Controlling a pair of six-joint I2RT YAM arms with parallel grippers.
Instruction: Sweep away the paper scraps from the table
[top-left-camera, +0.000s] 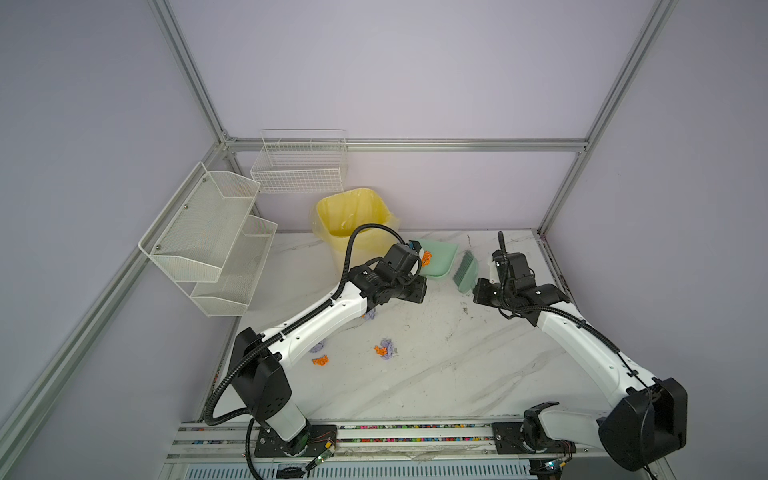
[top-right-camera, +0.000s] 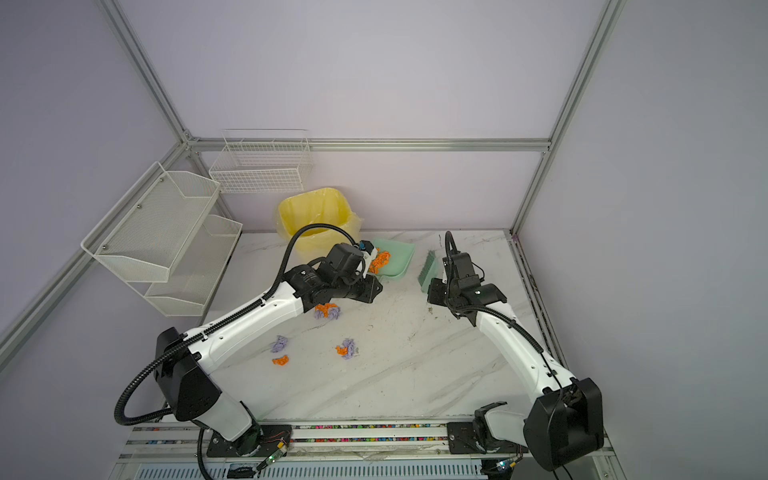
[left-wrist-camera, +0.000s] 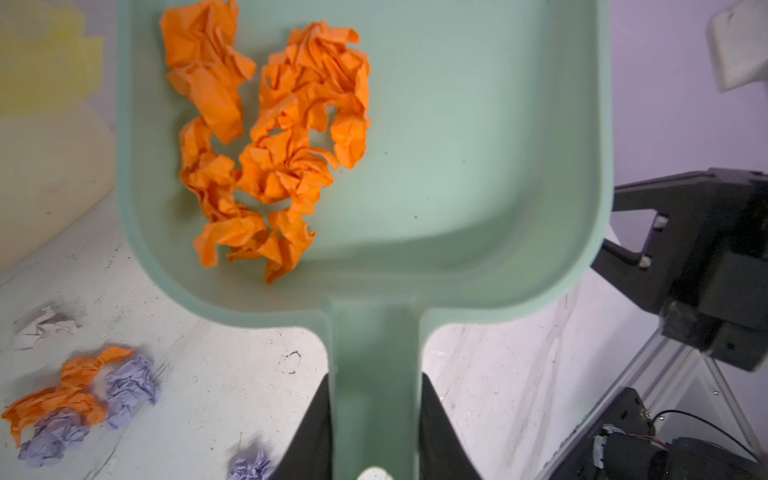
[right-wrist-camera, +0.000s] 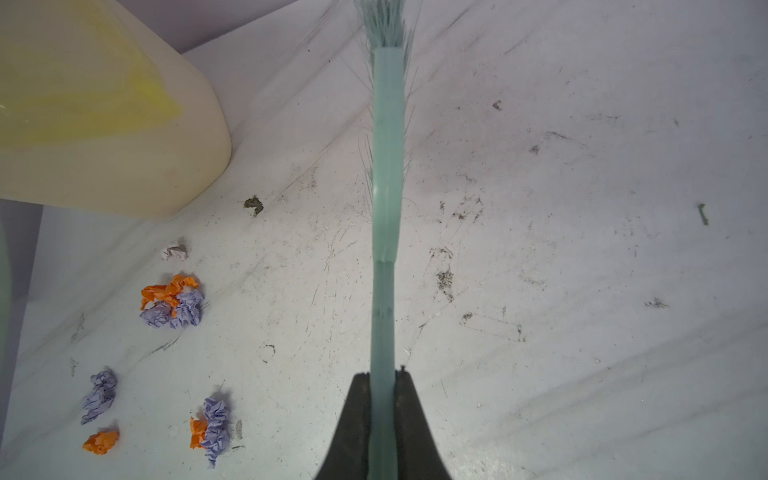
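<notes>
My left gripper (left-wrist-camera: 376, 378) is shut on the handle of the mint-green dustpan (left-wrist-camera: 457, 166), which is at the back of the table (top-left-camera: 457, 374) beside the bin. Several orange paper scraps (left-wrist-camera: 274, 137) lie inside the pan. My right gripper (right-wrist-camera: 382, 376) is shut on the handle of the mint-green brush (right-wrist-camera: 386, 166), just right of the pan (top-right-camera: 399, 257) and apart from it. More orange and lavender paper scraps lie on the table in loose clusters: one by my left forearm (top-right-camera: 327, 311), one mid-table (top-right-camera: 347, 348), a third lower left (top-right-camera: 279, 351).
A yellow-lined bin (top-left-camera: 353, 216) stands at the back, left of the dustpan. White wire baskets (top-left-camera: 299, 166) and a mesh shelf (top-left-camera: 208, 232) hang on the left walls. A small pale wad (right-wrist-camera: 174, 251) lies near the bin's foot. Aluminium rails edge the table.
</notes>
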